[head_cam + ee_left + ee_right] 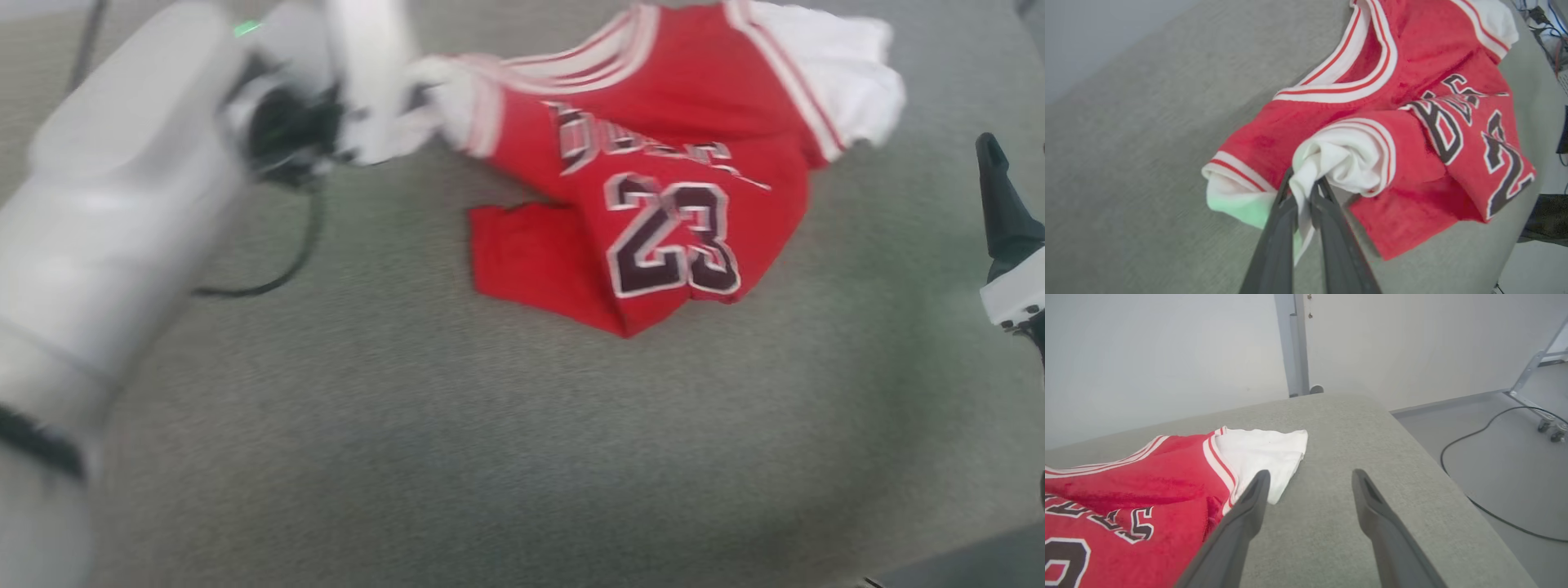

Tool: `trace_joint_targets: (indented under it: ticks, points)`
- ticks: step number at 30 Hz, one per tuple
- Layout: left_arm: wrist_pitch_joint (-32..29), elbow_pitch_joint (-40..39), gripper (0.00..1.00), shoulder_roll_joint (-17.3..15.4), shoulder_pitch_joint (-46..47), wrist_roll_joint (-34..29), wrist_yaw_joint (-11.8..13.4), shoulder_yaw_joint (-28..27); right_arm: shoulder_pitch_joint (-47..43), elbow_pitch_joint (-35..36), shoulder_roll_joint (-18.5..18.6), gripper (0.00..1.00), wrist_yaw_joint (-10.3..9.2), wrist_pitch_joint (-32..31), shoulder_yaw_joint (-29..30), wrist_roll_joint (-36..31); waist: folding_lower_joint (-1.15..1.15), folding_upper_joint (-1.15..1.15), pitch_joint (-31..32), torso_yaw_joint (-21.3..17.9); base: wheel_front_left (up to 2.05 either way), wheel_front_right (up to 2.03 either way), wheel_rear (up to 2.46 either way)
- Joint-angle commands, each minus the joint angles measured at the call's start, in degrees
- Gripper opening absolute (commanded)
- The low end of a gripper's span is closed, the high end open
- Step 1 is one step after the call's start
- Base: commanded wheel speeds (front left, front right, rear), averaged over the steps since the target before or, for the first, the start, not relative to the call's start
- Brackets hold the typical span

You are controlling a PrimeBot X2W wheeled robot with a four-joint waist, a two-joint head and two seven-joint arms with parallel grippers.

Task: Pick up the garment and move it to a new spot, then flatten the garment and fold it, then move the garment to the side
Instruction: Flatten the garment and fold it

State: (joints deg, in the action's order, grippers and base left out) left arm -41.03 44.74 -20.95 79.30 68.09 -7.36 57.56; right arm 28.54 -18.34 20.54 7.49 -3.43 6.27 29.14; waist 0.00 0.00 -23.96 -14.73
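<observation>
The garment point(678, 163), a red jersey with the number 23, lies crumpled on the grey surface at the upper middle of the head view, a white sleeve at the far right. My left gripper point(1302, 179) is shut on a bunched white fold of the sleeve at the jersey's left shoulder, which is lifted slightly. The head view shows that arm blurred, with the left gripper point(384, 131) at the jersey's left edge. My right gripper point(1310, 477) stands open just right of the garment point(1139, 490), near its white flap point(1261, 453), and holds nothing. One dark finger point(1002, 196) shows at the right edge.
The grey padded table point(490, 449) spreads wide toward me. In the right wrist view its edge point(1433, 457) drops to a floor with a black cable point(1474, 437) and a wheeled metal frame point(1543, 420). A black cable point(286, 261) hangs from my left arm.
</observation>
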Motion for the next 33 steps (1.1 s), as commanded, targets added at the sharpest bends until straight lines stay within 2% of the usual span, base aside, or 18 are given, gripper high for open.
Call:
trace_joint_targets:
  ticks: [1, 8, 9, 10, 11, 12, 13, 14, 26, 30, 33]
  points:
    - [1.15, -0.32, 0.0, -1.75, -1.55, 0.29, -0.19, 0.31, -0.57, 0.89, 0.2, 1.0, 0.0, -0.66, 0.25, -0.54, 0.0, 0.0, 0.46, 1.86, 0.0, 0.0, 0.0]
    - [7.46, -3.18, 0.0, -10.27, -7.92, 0.43, -0.14, 2.24, -2.09, 4.53, -0.38, 1.0, 0.0, -3.81, 1.33, -1.93, 0.0, 0.0, -0.44, 3.08, 0.0, 0.0, 0.0]
    - [8.55, -3.53, 0.07, -11.15, -8.55, 0.34, -0.14, 2.55, -2.32, 4.97, -0.38, 1.0, 0.0, -4.13, 1.55, -2.06, 0.0, 0.0, -0.59, 3.17, 0.0, 0.0, 0.0]
    - [9.51, -3.72, 0.31, -11.93, -9.15, 0.25, -0.14, 2.95, -2.61, 5.42, -0.32, 1.0, 0.0, -4.55, 1.84, -2.15, 0.0, 0.0, -0.73, 3.32, 0.0, 0.0, 0.0]
    - [10.3, -4.05, 0.36, -12.57, -9.72, 0.36, -0.14, 3.32, -2.81, 5.93, -0.33, 1.0, 0.0, -4.84, 2.1, -2.19, 0.0, 0.0, -0.82, 3.44, 0.0, 0.0, 0.0]
    - [10.9, -4.5, 0.45, -13.11, -10.23, 0.65, -0.14, 3.77, -3.04, 6.47, -0.35, 1.0, 0.0, -5.29, 2.33, -2.31, 0.0, 0.0, -0.86, 3.54, 0.0, 0.0, 0.0]
    - [11.53, -4.95, 0.82, -13.7, -10.5, 0.84, -0.15, 4.28, -3.18, 6.84, -0.29, 1.0, 0.0, -5.67, 2.69, -2.44, 0.0, 0.0, -0.89, 3.72, 0.0, 0.0, 0.0]
    - [11.98, -5.36, 1.0, -14.4, -10.66, 0.49, -0.15, 4.99, -3.33, 7.15, -0.22, 1.0, 0.0, -6.13, 2.89, -2.55, 0.0, 0.0, -0.87, 3.9, 0.0, 0.0, 0.0]
    - [22.69, -12.74, 1.0, -19.69, -14.06, 5.04, -0.15, 6.05, -5.49, 10.39, 0.6, 1.0, 0.0, -10.78, 3.8, -4.33, 0.0, 0.0, 2.88, 9.05, 0.0, 0.0, 0.0]
    - [30.56, -14.19, 1.0, -20.58, -17.33, 5.71, -0.15, 4.44, -5.88, 10.38, 1.29, 1.0, 0.0, -12.81, 2.56, -4.73, 0.0, 0.0, 4.6, 10.99, 0.0, 0.0, 0.0]
    - [39.31, -14.96, 1.0, -19.5, -20.85, 4.92, 0.14, 3.08, -4.99, 9.52, 2.68, 1.0, 0.0, -15.3, 1.22, -4.47, 0.0, 0.0, 5.32, 12.48, 0.0, 0.0, 0.0]
